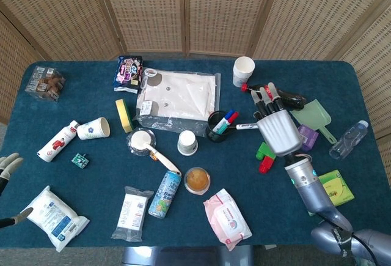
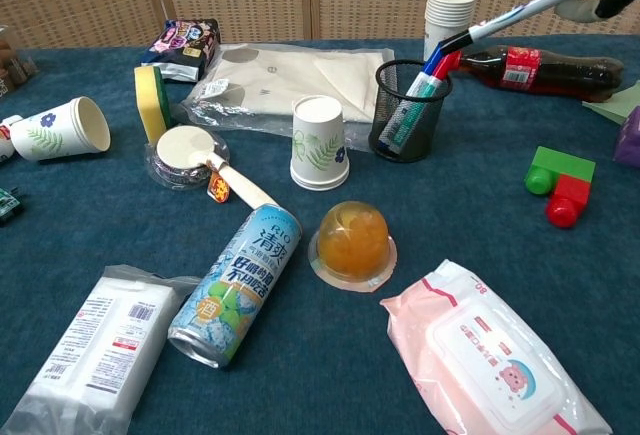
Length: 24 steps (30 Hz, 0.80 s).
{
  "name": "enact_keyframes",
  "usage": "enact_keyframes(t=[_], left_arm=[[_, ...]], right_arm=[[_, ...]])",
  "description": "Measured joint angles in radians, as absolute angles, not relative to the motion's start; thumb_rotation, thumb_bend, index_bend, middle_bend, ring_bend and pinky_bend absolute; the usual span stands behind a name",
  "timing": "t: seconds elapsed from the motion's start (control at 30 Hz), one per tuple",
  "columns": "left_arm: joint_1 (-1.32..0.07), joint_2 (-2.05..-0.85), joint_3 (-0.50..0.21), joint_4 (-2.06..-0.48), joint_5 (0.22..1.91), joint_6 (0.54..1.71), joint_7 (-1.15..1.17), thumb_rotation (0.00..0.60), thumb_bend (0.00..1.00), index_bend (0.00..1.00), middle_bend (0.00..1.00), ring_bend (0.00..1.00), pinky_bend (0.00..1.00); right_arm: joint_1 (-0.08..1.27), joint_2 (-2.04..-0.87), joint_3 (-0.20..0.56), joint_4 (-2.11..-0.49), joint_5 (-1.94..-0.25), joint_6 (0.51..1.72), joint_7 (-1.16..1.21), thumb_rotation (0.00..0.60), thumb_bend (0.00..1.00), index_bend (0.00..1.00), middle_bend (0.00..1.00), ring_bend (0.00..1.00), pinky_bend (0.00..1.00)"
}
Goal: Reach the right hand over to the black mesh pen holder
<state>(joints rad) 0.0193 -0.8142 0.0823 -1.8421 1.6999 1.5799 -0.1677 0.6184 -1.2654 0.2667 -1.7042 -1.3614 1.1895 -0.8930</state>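
The black mesh pen holder (image 1: 219,126) (image 2: 409,111) stands mid-table with a blue and a red marker in it. My right hand (image 1: 278,130) hovers just right of it, palm down, and holds a white marker with a black cap (image 1: 243,126) (image 2: 533,3). The marker's capped tip points left and sits at the holder's right rim. In the chest view the marker slants down from the top right corner above the holder, and only a bit of the hand shows there. My left hand (image 1: 7,167) lies at the far left edge, fingers apart and holding nothing.
A cola bottle (image 1: 287,98) and a stack of paper cups (image 1: 244,70) lie behind the right hand. A green and red block (image 1: 264,157) sits under its wrist. An upturned paper cup (image 1: 187,143), a jelly cup (image 1: 197,180) and a pink wipes pack (image 1: 227,218) lie in front of the holder.
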Motion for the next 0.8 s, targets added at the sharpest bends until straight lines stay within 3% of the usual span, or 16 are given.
enact_keyframes(t=[0.37,0.8], left_arm=[[0.013,-0.812,0.084,-1.838,1.702,1.571,-0.175,0.600,0.04,0.00,0.00,0.00,0.00],[0.015,-0.804,0.087,-1.823,1.708,1.582,-0.215,0.600,0.04,0.00,0.00,0.00,0.00]], right_arm=[[0.735,-1.363,0.286,-1.743,-1.284,1.157,-1.113,0.600,0.41,0.59,0.07,0.00,0.08],[0.828,-1.414,0.273,-1.670,-1.192,1.143,-1.285,0.600,0.44,0.61,0.07,0.00,0.09]])
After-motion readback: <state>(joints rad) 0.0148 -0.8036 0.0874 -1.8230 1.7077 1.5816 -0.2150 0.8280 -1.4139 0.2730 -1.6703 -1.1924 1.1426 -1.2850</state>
